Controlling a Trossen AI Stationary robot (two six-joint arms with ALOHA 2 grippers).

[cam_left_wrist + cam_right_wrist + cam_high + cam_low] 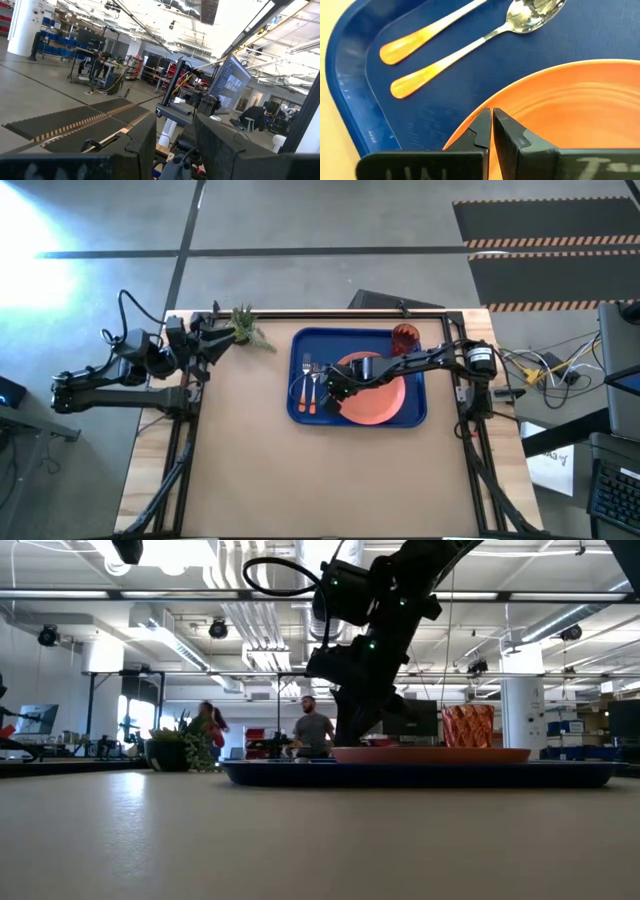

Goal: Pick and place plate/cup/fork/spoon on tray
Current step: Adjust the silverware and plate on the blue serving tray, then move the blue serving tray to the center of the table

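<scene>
1. On table centre-right: tray (300, 350), blue, rect., long axis running across the table. All four task items already lie inside its rim; by the look of it nothing is left outside to fetch.
2. Plate (385, 402), salmon-pink, sits flat in the tray's middle-to-right part, taking up most of the floor. Its rim shows level above the tray wall in the low view.
3. Right arm reaches in from the table's right edge, across the plate. Right gripper (492, 127) hangs over the plate's left rim, fingers pressed together, nothing between them. Key relation: plate directly beneath and to its right; cutlery just to its left.
4. Left arm parked at the table's far-left corner, well apart from the tray. Left gripper (172, 145) points out into the room, fingers parted w/ a gap, holding nothing. Right arm is much the nearer to every item.
5. Cup (404, 338), dark red, upright in the tray's far right corner, just beyond the plate.
6. Fork (304, 383) and spoon (475, 45) lie side by side in the tray's left strip, near parallel, long axes across the tray's short side, orange handles toward the near rim, heads away. Judgement: placing looks done; likely next is right arm lifting clear w/o nudging the plate rim.
</scene>
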